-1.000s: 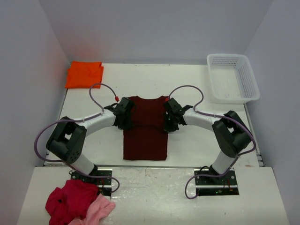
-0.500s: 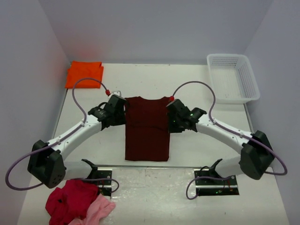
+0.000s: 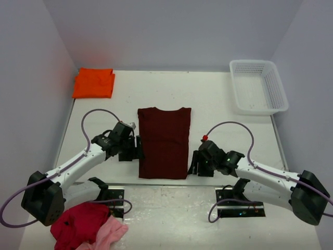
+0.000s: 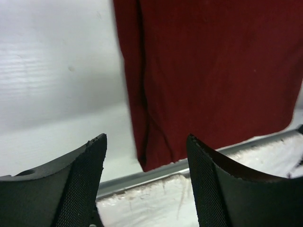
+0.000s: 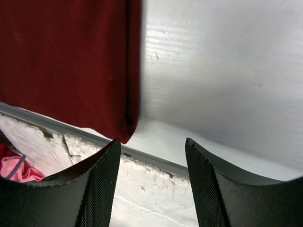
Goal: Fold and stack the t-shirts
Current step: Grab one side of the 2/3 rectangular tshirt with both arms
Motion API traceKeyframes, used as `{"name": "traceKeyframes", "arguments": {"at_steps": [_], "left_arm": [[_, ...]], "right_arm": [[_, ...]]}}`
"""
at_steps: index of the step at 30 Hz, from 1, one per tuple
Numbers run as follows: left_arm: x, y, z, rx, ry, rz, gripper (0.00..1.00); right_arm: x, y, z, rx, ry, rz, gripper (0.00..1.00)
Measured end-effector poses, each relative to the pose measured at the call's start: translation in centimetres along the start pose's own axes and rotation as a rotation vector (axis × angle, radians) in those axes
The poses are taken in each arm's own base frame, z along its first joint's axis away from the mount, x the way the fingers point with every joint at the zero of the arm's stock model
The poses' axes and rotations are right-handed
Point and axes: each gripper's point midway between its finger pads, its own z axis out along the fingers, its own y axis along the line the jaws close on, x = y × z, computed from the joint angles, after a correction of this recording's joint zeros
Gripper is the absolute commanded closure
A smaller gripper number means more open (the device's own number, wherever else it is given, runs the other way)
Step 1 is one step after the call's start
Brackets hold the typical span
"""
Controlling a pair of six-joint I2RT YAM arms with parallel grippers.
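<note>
Both wide apart and empty, left gripper (image 4: 146,138) and right gripper (image 5: 151,141) beside the maroon t-shirt (image 3: 164,143) (orange t-shirt (image 3: 93,82) only overhead)

White tubular arm links (image 3: 78,159), bulky black joint housings (image 3: 44,195). Black left gripper (image 3: 138,148) and right gripper (image 3: 193,163), a lilac cable (image 3: 99,110) looping behind each, small red connector (image 3: 205,138) just behind the right one. Broad black fingers (image 4: 80,187), curved, finely mesh-textured inside.

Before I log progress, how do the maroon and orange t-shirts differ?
The maroon t-shirt lies at centre as a long rectangle; the orange t-shirt sits folded small in the far-left corner. Maroon covers more area than orange. Both rest flat, ungripped.
</note>
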Motion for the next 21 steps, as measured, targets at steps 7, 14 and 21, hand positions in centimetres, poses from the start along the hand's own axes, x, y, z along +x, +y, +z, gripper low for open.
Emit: {"name": "traceKeyframes", "arguments": {"at_steps": [7,14,21], "left_arm": [[2.6,-1.1,0.6,0.117,0.08,-0.081,0.3],[4.9,-1.0,1.1,0.161,0.132,-0.149,0.3],[5.6,-1.0,1.1,0.17,0.152,-0.185,0.3]], "right_arm": [[1.2,1.2,1.4,-0.037,0.02,0.022,0.41],[1.0,1.7,2.6,-0.053,0.014,0.044,0.41],[0.6,2.7,3.1,-0.089,0.009,0.058,0.41]]}}
